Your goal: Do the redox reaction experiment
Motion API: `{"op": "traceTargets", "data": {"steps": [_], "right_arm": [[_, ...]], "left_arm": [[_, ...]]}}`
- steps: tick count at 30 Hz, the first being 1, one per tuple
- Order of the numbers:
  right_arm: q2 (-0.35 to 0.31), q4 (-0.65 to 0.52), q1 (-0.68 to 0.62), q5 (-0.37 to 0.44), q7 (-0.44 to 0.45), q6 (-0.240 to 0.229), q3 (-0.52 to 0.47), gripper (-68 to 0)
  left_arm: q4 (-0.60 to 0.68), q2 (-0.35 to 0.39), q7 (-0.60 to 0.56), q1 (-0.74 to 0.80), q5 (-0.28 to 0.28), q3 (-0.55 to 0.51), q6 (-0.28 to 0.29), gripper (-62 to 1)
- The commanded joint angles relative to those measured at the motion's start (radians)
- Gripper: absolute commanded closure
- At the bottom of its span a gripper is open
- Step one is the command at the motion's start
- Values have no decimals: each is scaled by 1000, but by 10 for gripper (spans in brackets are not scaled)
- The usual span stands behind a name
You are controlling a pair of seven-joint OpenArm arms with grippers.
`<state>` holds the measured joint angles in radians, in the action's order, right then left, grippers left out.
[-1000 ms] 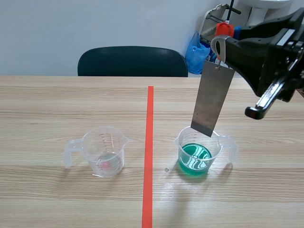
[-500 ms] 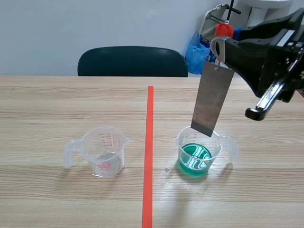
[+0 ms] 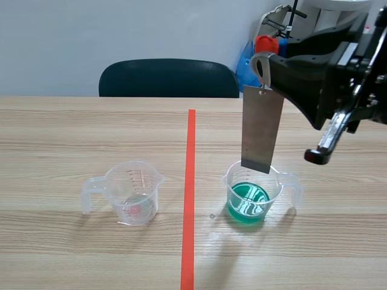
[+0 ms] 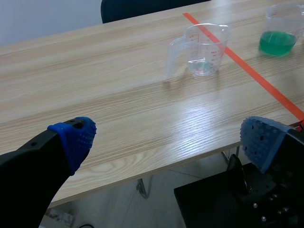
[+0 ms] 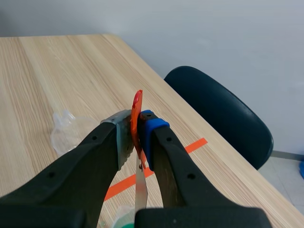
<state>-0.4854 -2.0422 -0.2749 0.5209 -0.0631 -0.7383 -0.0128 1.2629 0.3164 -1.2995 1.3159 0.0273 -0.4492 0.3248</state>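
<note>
A grey metal plate point(image 3: 261, 128) hangs from a red tab point(image 5: 137, 118), and my right gripper point(image 3: 264, 54) is shut on that tab. The plate's lower edge hovers just over the rim of a clear beaker of green liquid point(image 3: 253, 193), right of the tape line. A second clear beaker point(image 3: 133, 192), nearly empty with a trace of pink at the bottom, stands left of the line. In the left wrist view my left gripper point(image 4: 166, 137) is open, raised above the table's near edge, well short of the nearly empty beaker point(image 4: 202, 50) and the green one point(image 4: 280, 31).
An orange-red tape line point(image 3: 190, 193) runs down the middle of the wooden table point(image 3: 60, 139). A dark chair point(image 3: 169, 77) stands behind the far edge, with a blue bag point(image 3: 249, 63) and a wire rack beyond. Black equipment point(image 4: 223, 204) sits under the table's near edge.
My right gripper has shifted left with the tab, and the plate now hangs nearly straight instead of slanted. Both beakers stayed put.
</note>
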Motion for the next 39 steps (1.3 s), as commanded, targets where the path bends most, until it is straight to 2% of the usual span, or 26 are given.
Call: {"op": "traceTargets", "data": {"steps": [1,16,20,29,39], "right_arm": [[-7,-11,32,10,2,-7,18,-7],[7,-10,193,10,-30,2,221,-7],[42,-5,240,7,-75,51,276,-7],[132,65,343,6,-119,50,396,-7],[236,217,445,6,-134,50,491,-7]], "left_arm": [[12,-3,-21,1,6,-2,-1,-623],[12,-3,-21,1,6,-2,-1,-623],[12,-3,-21,1,6,-2,-2,-623],[12,-3,-21,1,6,-2,-2,-623],[13,-2,-21,1,7,-2,-2,-623]]}}
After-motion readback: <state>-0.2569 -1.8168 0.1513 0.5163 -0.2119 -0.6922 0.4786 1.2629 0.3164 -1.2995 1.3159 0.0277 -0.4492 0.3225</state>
